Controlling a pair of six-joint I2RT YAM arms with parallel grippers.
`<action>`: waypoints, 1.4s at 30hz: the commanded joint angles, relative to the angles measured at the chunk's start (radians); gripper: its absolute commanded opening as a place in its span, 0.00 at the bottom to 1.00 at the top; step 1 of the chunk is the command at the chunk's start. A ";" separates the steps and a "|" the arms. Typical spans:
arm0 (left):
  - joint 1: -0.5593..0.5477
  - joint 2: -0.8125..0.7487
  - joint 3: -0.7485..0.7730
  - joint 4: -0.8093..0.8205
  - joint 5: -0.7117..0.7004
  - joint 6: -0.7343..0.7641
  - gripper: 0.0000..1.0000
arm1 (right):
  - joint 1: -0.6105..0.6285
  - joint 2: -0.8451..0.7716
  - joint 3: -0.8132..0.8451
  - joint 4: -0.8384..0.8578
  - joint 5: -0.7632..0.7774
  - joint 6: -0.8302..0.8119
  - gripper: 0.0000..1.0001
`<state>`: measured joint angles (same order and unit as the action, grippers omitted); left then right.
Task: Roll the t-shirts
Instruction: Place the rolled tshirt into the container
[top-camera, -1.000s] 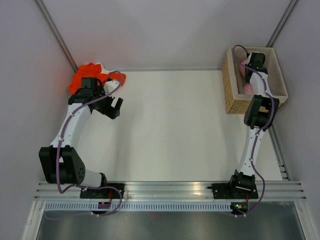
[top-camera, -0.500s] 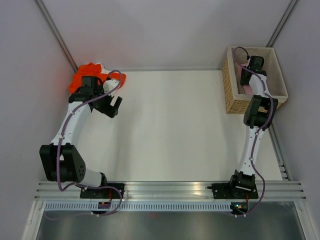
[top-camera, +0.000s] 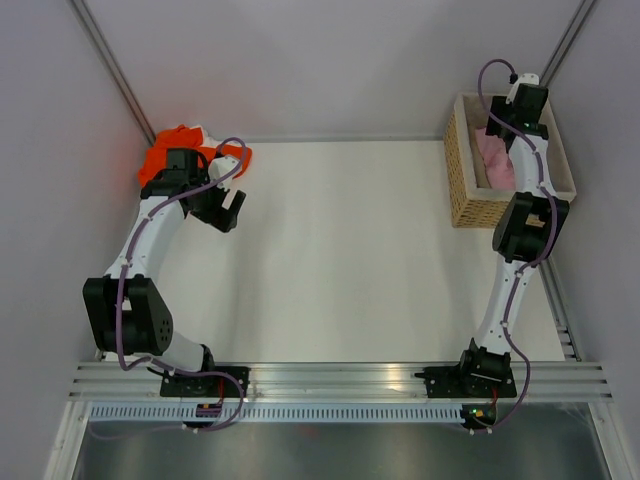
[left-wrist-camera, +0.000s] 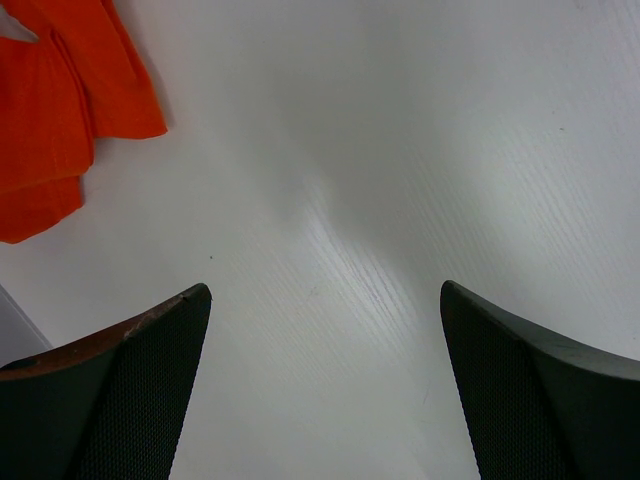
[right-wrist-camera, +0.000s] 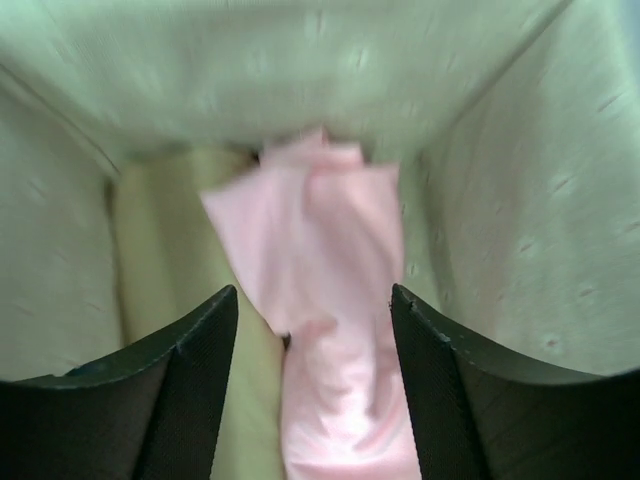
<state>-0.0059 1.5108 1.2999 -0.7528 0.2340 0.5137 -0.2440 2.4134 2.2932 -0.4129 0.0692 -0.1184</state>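
Three t-shirts sit at opposite sides of the white table (top-camera: 340, 250), two of them inside the wicker basket (top-camera: 456, 175) at the far right corner. The pink t-shirt (top-camera: 497, 160) lies bunched in the basket's pale cloth lining (right-wrist-camera: 500, 150), its long axis running with the basket's length from the near wall to the far wall, with a rolled tan t-shirt along its left side and lining showing on its right. Above the basket's far end hangs the right gripper (right-wrist-camera: 313, 290), its jaws parted and closed on nothing, the pink cloth blurred below the gap between them. Well to the left of the basket, across a broad stretch of tabletop, the orange t-shirt (top-camera: 165, 155) is heaped against the left wall (top-camera: 50, 200); it is too crumpled to show which way it points, though the left wrist view shows folded edges (left-wrist-camera: 100, 130) lying flat on the table. The left gripper (left-wrist-camera: 325, 288) hovers over the tabletop just on the basket's side of the orange heap, its jaws spread wide and holding nothing. The basket's far and right rims stand close to the walls.
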 joint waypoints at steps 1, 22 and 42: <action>0.004 0.002 0.038 0.012 -0.012 -0.006 1.00 | -0.003 -0.071 -0.005 0.114 -0.037 0.091 0.67; 0.003 -0.018 0.029 0.004 -0.050 0.002 1.00 | -0.028 0.191 0.051 0.393 -0.085 0.525 0.27; 0.003 -0.011 0.056 0.003 -0.070 0.000 1.00 | -0.020 0.005 -0.013 0.308 -0.045 0.516 0.45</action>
<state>-0.0059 1.5112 1.3151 -0.7532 0.1654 0.5140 -0.2653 2.6335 2.3581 0.0044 -0.0292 0.4248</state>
